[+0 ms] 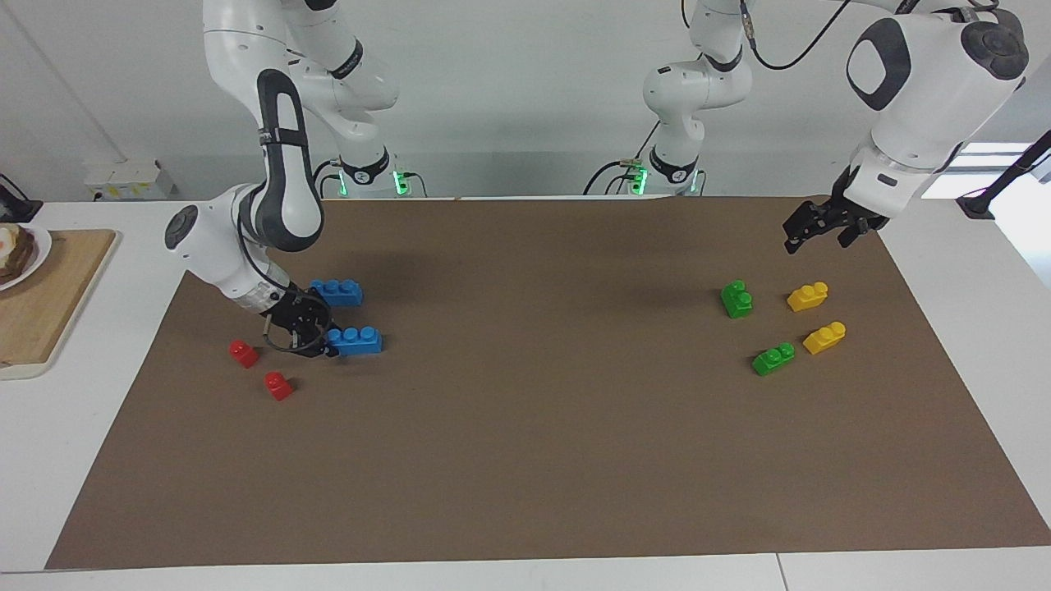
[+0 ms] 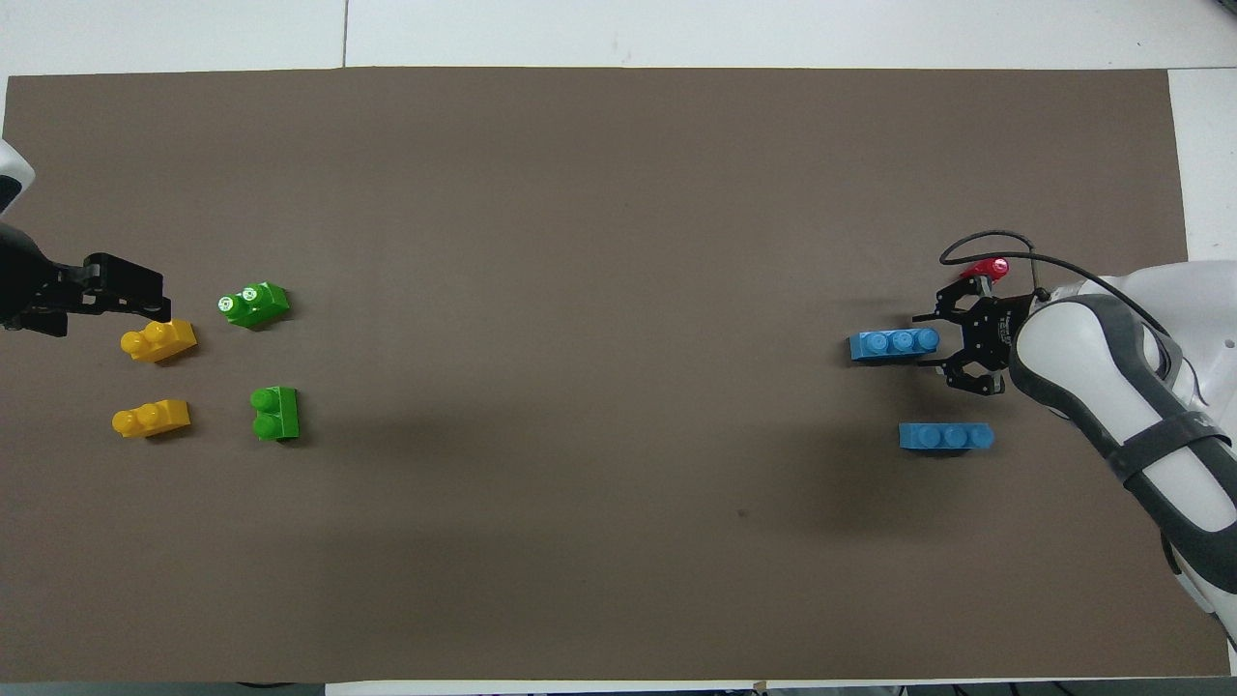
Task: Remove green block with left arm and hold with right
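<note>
The green block (image 1: 736,299) (image 2: 275,413), chunky with two studs, lies on the brown mat (image 1: 525,460) toward the left arm's end, untouched. A slimmer, lighter green brick (image 1: 773,359) (image 2: 253,304) lies farther from the robots. My left gripper (image 1: 817,240) (image 2: 155,295) hangs open in the air over the mat's edge, close to a yellow brick (image 2: 158,340) and apart from the green block. At the right arm's end, my right gripper (image 1: 308,332) (image 2: 939,346) is low on the mat. Its fingers stand apart on either side of the end of a blue brick (image 1: 355,341) (image 2: 894,345).
A second blue brick (image 1: 338,292) (image 2: 947,437) lies nearer the robots. Two red bricks (image 1: 243,353) (image 1: 278,385) sit beside the right gripper. Another yellow brick (image 1: 825,336) (image 2: 150,419) lies by the green ones. A wooden board (image 1: 49,287) with a plate stands off the mat.
</note>
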Tool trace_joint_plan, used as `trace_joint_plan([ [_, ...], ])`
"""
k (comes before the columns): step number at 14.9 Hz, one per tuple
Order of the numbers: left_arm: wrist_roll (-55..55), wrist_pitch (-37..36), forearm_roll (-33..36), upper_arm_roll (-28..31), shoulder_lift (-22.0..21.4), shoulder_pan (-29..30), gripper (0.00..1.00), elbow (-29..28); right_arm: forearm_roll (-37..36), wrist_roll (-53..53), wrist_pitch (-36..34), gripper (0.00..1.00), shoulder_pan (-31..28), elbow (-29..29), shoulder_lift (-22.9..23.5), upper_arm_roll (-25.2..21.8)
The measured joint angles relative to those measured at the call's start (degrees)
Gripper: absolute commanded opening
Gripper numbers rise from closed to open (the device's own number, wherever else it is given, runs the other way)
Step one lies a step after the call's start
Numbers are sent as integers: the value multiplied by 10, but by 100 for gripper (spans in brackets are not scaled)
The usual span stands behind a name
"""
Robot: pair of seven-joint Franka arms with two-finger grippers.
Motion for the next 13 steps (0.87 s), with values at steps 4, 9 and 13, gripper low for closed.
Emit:
trace_joint_plan([
  [4, -4, -30, 0, -4, -21, -10, 100, 12, 0, 3, -63, 97, -2, 38, -2, -4],
  [9, -4, -34, 0, -3, -36, -10, 100, -5, -1, 26, -142, 99, -5, 107, -24, -7],
  [13, -4, -23, 0, -2, -37, -10, 100, -9, -63, 25, -193, 99, -3, 174, -41, -4],
])
